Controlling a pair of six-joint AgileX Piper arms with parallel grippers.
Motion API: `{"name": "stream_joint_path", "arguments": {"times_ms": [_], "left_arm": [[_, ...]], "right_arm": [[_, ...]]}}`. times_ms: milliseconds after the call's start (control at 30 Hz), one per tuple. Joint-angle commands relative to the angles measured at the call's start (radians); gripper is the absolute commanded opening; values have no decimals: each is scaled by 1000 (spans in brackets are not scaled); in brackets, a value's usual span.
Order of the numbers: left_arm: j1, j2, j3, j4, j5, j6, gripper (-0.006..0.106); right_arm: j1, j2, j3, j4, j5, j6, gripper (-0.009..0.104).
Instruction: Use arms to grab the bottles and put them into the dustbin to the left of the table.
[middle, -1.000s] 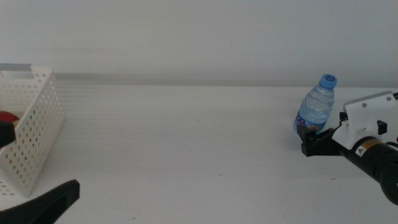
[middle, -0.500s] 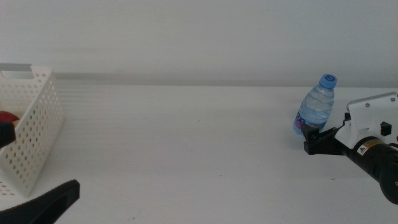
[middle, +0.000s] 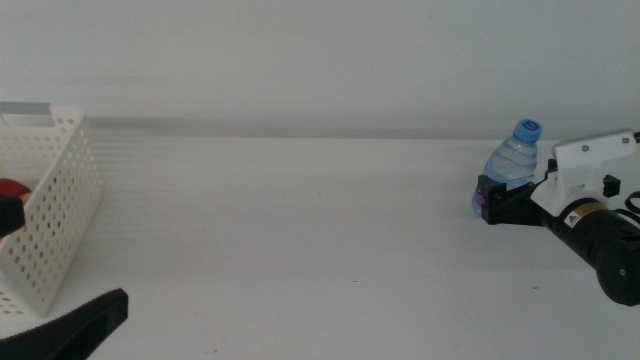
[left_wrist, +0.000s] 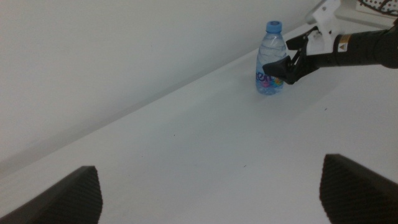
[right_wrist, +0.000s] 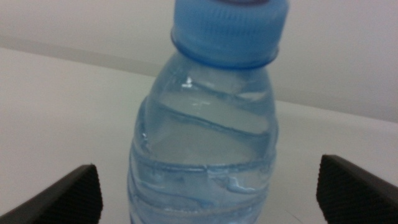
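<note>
Right arm (middle: 600, 250), right of frame: black, white housing, small yellow label, black cable; black claw (middle: 497, 203). Left claw (middle: 70, 325): black, lower left.

Right gripper (middle: 497, 200) now higher around water bottle (middle: 510, 167).

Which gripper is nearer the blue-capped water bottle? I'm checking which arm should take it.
Right. The right gripper is at the water bottle, its open jaws on either side of it. The left gripper waits far off at the table's other side, near the dustbin.

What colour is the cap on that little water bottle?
Blue; the cap of the water bottle shows best in the right wrist view.
</note>
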Motion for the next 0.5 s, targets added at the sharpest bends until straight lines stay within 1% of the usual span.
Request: {"name": "stream_joint_path", "arguments": {"times_ms": [0,167,233,267,300,333,367,433,467], "left_arm": [[-9,-4,6,-2,-18,-3,94],[-9,-4,6,-2,-18,-3,94],[-9,-4,6,-2,-18,-3,94],[-9,-4,6,-2,-18,-3,94],[-9,-4,6,-2,-18,-1,94],[-9,-4,6,-2,-18,-1,94],[-9,-4,6,-2,-18,-1,94],[-9,-4,6,-2,-18,-1,94],[-9,-4,6,-2,-18,-1,94]], "right_arm": [[3,26,-24,-12,-7,4,92],[3,98,-97,-12,-7,4,92],[3,128,-133,-12,-2,4,90],[3,143,-150,-12,-2,4,87],[3,156,-165,-12,6,-1,81],[3,163,-175,-29,19,-1,72],[5,168,-189,-48,41,-1,55],[12,171,-211,-100,74,-1,10],[21,159,-219,-117,81,5,0]]}}
